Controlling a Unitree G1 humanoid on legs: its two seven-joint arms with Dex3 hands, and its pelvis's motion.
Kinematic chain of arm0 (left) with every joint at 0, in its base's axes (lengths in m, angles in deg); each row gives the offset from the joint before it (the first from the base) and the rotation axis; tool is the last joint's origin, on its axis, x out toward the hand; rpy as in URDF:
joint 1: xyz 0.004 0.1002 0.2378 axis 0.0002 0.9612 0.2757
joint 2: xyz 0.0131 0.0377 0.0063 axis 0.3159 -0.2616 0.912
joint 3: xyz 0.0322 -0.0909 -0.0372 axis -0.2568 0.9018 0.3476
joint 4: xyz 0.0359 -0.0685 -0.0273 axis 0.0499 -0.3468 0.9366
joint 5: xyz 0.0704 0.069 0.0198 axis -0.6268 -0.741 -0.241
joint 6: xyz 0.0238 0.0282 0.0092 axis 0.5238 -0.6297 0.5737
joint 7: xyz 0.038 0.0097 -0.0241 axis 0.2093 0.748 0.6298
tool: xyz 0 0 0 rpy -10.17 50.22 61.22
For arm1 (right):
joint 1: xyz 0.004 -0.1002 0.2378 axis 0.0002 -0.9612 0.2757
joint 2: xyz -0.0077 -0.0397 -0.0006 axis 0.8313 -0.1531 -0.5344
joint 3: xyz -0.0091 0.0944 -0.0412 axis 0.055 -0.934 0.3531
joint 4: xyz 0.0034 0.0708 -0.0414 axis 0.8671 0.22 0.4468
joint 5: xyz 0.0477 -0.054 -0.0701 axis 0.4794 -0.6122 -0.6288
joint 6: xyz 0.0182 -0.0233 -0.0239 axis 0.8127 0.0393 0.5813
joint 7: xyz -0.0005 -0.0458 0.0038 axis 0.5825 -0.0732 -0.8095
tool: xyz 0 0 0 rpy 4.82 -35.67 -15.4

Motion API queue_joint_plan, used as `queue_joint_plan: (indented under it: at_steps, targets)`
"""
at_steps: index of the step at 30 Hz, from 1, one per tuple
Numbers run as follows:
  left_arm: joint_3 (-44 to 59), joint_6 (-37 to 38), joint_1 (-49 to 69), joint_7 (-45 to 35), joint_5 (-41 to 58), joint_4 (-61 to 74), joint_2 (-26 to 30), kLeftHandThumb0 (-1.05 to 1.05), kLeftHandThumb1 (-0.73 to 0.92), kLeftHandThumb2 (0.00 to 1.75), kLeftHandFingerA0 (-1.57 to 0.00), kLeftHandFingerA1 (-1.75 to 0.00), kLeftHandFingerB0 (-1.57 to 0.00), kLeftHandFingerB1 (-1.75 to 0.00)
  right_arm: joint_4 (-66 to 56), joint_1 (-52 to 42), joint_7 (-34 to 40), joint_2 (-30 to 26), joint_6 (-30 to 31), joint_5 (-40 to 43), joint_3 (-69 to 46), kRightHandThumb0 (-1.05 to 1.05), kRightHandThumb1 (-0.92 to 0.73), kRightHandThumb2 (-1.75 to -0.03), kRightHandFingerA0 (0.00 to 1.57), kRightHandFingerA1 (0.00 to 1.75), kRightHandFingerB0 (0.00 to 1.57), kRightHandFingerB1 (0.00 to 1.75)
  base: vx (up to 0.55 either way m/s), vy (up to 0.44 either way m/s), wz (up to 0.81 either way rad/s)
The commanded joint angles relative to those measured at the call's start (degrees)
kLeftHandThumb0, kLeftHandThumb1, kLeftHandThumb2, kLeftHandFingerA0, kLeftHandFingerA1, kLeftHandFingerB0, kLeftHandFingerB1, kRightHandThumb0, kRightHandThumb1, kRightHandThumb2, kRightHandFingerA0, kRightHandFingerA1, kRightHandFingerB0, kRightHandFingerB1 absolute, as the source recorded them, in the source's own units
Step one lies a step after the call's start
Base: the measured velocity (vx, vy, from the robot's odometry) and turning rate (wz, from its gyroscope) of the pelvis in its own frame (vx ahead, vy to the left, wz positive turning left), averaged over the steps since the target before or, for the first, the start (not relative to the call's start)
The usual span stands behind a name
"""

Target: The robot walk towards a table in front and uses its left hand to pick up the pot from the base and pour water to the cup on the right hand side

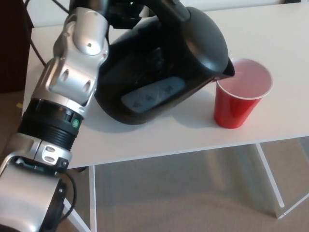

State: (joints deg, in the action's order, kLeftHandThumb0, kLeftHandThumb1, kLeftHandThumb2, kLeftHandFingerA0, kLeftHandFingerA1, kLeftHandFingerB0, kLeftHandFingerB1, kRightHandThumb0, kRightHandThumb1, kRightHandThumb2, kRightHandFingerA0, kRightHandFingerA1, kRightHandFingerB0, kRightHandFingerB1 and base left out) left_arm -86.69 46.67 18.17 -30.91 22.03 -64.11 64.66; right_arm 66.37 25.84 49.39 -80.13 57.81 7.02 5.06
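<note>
Left hand (126, 13) sits at the top edge of frame, black fingers wrapped around the handle of the pot (161, 67), so it's gripping the kettle. Only part of the hand is visible; the silver forearm covers the rest. Right hand isn't in frame, can't say anything about it.

Pot is airborne over the white table (285, 43), tipped hard toward the right, water-level window facing the camera. Spout is right at the near-left rim of the red cup (240, 94), touching or just over it, can't tell which. That tilt plus spout position reads as the pour step, roughly at the point where water should start. No stream visible. Cup interior looks pale; can't tell if there's liquid in it.

Grip is at the handle, far from the spout, which looks like it gives the wrist the leverage to rotate the body over the cup.

Count: one pot, one cup, one table, one robot hand showing. Base isn't visible.
</note>
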Motion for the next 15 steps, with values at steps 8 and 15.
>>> queue_joint_plan:
  at_steps: [8, 15]
  targets:
    - [-6.18, 4.27, -5.68, 5.94, -11.93, 1.31, 2.46, -0.16, 0.77, 0.64, -0.77, -1.70, -0.71, -1.41, 0.06, 0.28, -0.55, -1.65, -0.94, -1.23, 1.16, -0.08, -0.65, -0.58, 0.44, 0.54, 0.34, 0.44, 0.00, 0.000, 0.00]
    - [-7.15, 5.89, -7.81, 5.86, -14.28, 1.42, 3.47, -0.11, 0.71, 0.60, -0.71, -1.70, -0.63, -1.52, 0.85, 0.77, -0.83, -2.30, -2.27, -2.48, 1.92, -0.11, -0.64, -0.58, 0.44, 0.53, 0.34, 0.44, 0.00, 0.000, 0.00]
